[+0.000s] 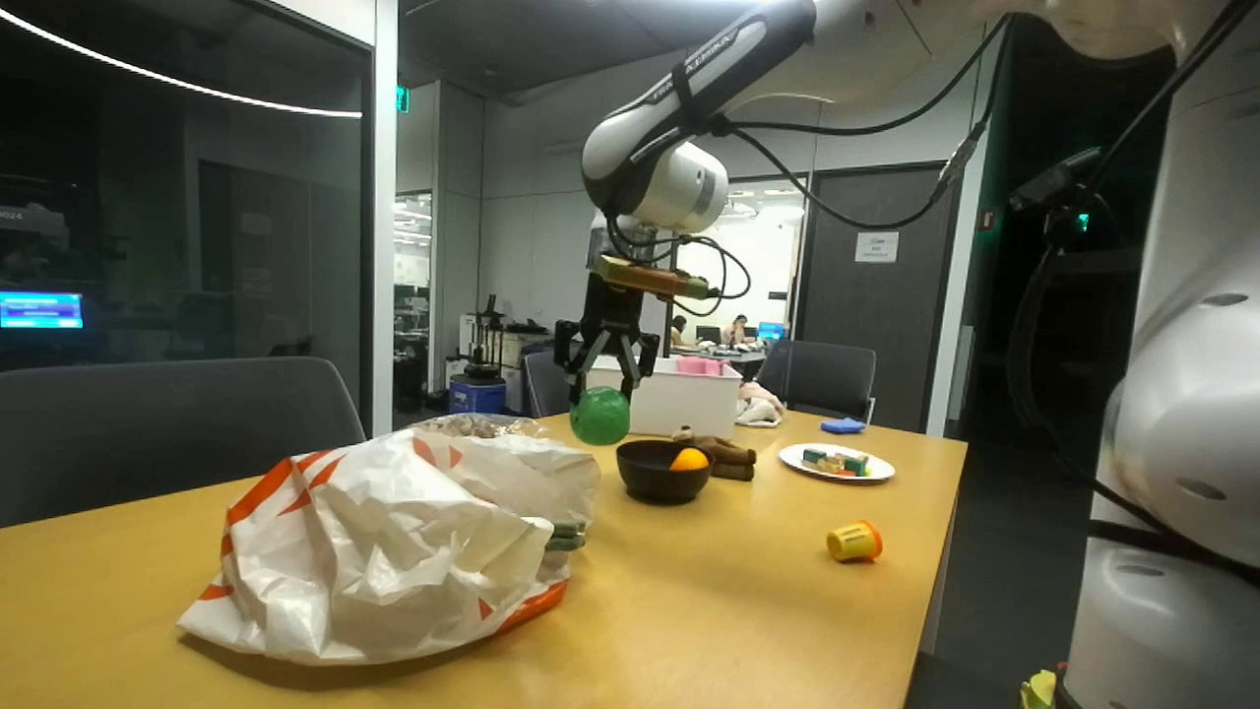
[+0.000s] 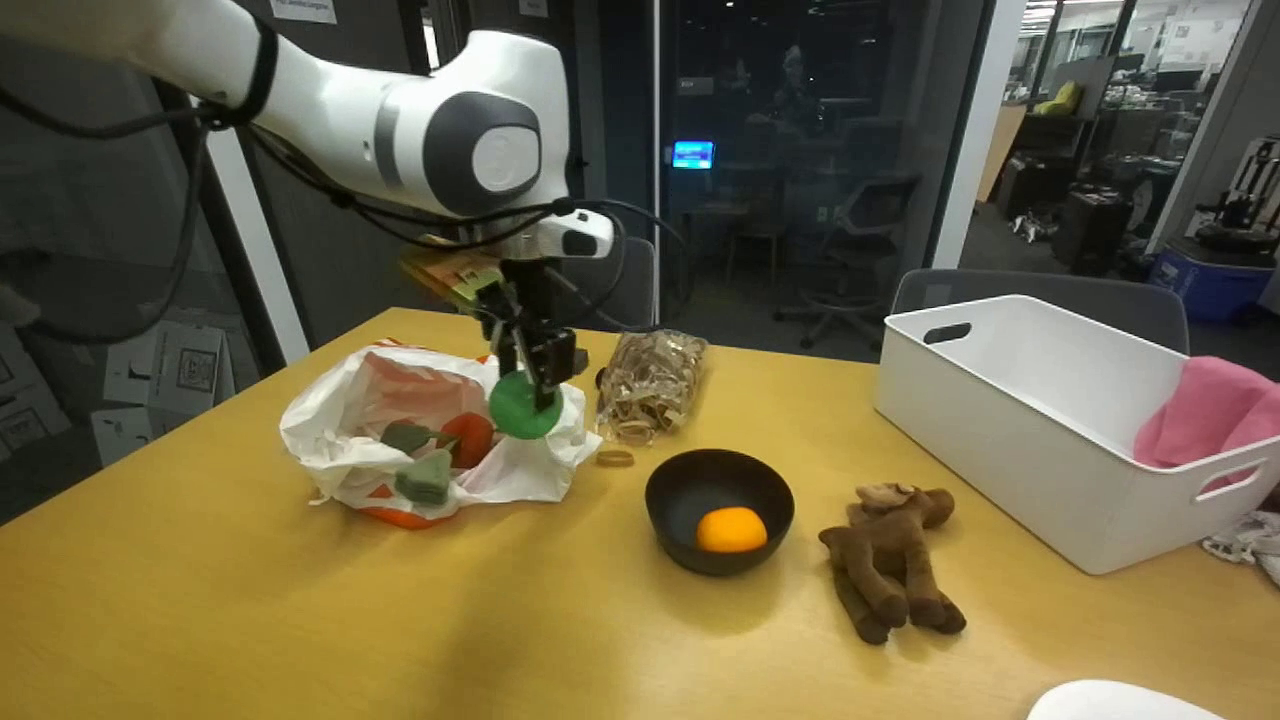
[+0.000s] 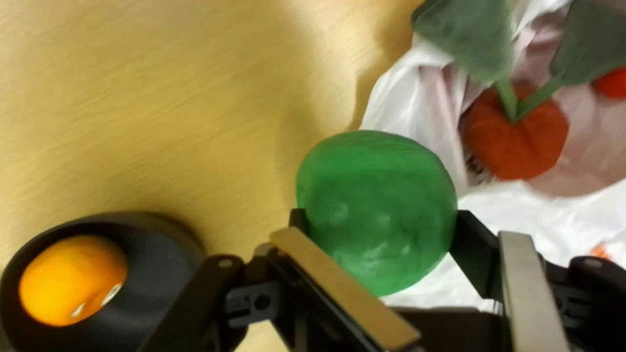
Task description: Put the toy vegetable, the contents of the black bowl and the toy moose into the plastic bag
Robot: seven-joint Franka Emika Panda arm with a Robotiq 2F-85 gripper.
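While gripping a glossy round green toy (image 3: 376, 212) between black fingers (image 3: 477, 254), hovers near a wrinkled white plastic bag (image 1: 394, 542).

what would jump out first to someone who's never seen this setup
Probably the bright green ball, gripped in mid-air by the tool close to the bag. Next, the big crumpled white plastic bag with orange-red print, lying on the table. Then the vivid orange fruit inside the black bowl, which sits between the bag and the brown toy moose in an exterior view.
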